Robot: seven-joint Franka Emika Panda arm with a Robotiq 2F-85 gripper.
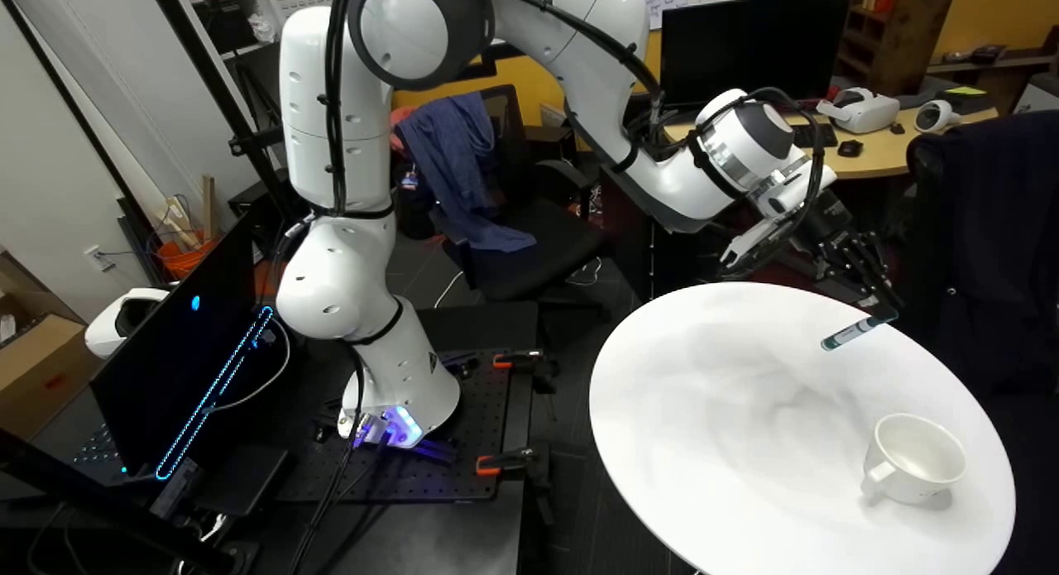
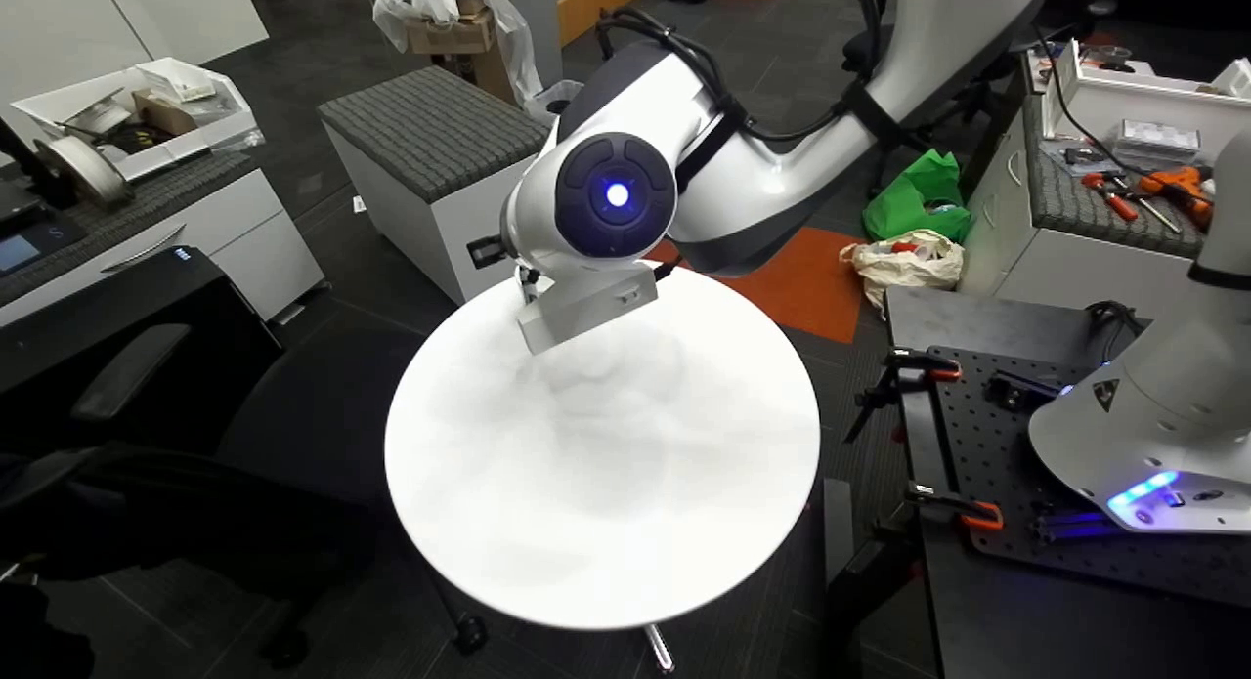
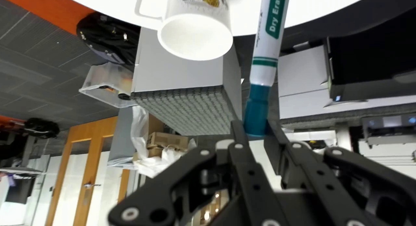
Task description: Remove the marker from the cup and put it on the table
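The black claw [image 3: 255,125] pinches the slim teal-capped white marker [image 3: 265,61], out of the white ceramic mug [image 1: 914,459] ahead, apparently not yet on the round white bench [image 1: 728,426].

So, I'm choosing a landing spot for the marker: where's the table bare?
The table is bare between the cup and the side facing the robot's base. It's also bare around the cup and where the end effector holds the marker.
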